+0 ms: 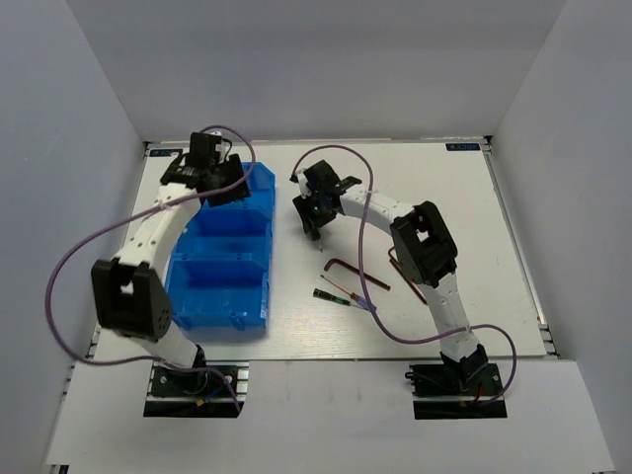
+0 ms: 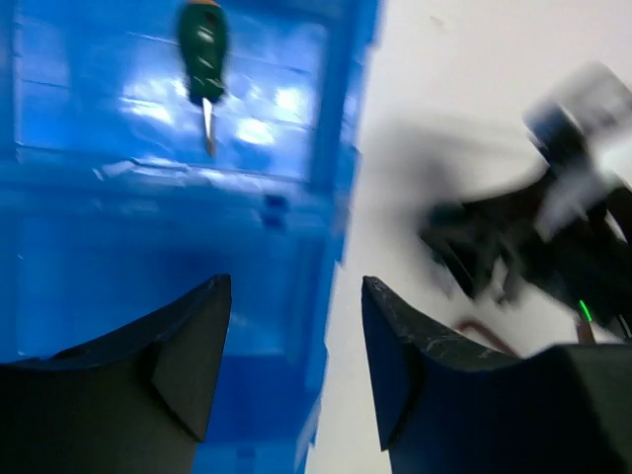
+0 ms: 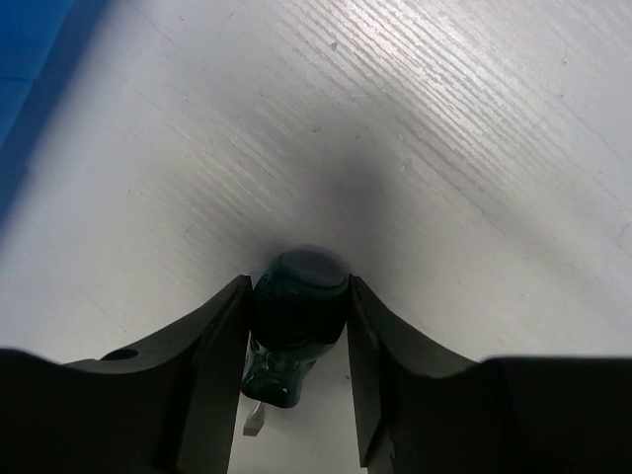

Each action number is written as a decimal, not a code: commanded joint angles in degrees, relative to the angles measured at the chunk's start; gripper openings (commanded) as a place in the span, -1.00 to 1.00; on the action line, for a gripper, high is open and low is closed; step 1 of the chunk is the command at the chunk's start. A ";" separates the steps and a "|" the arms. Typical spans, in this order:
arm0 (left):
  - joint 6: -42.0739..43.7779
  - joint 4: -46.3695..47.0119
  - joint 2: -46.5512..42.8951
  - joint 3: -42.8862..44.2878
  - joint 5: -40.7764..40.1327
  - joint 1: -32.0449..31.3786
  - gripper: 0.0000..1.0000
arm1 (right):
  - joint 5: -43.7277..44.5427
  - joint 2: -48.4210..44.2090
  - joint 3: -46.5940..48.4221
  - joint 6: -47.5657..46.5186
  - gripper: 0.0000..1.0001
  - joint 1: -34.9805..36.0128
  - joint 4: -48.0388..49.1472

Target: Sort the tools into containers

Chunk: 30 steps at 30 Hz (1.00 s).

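4 slim tools lie loose on the white table (image 1: pixel 464 217) nearest the arm bases: a thin green-black screwdriver (image 1: pixel 334 294), another with a red shaft and a blue-purple handle, a dark hex key (image 1: pixel 357 274) just beyond it, and another thin dark piece (image 1: pixel 407 279) partly hidden under the right forearm (its kind I cannot tell). All 4 sit apart from the blue bins (image 1: pixel 222 288), which stand in a row of 3 on the left, so the sorting looks far from finished. Farther out, the right gripper (image 3: pixel 296 286) pinches a stubby green-handled screwdriver (image 3: pixel 294 341) across its fat handle, both fingers against its sides and the blade away from the wrist. That broad handle probably gives the surest hold, though I cannot tell whether it is off the table. Farthest, the left gripper (image 2: pixel 294 291) hangs over the far end of the bins, fingers spread with nothing between them. A second stubby screwdriver (image 2: pixel 202 49) lies inside a compartment ahead of it, likely so that like tools end up together.
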 commanded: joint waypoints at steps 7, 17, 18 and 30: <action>5.54 12.26 -30.63 -22.21 21.24 -2.59 0.35 | -24.25 4.16 20.78 -2.81 -1.00 -2.55 5.45; -0.97 9.03 -46.40 -32.26 19.85 -2.59 0.38 | -28.90 17.80 31.04 -10.63 -1.00 0.78 29.19; -0.97 9.02 -46.42 -32.25 19.84 -2.59 0.38 | -27.32 16.67 28.12 -11.68 -1.00 0.96 31.12; -0.97 4.89 -48.09 -31.20 20.37 -2.59 0.50 | -21.14 15.52 21.42 -9.68 -0.20 3.08 43.97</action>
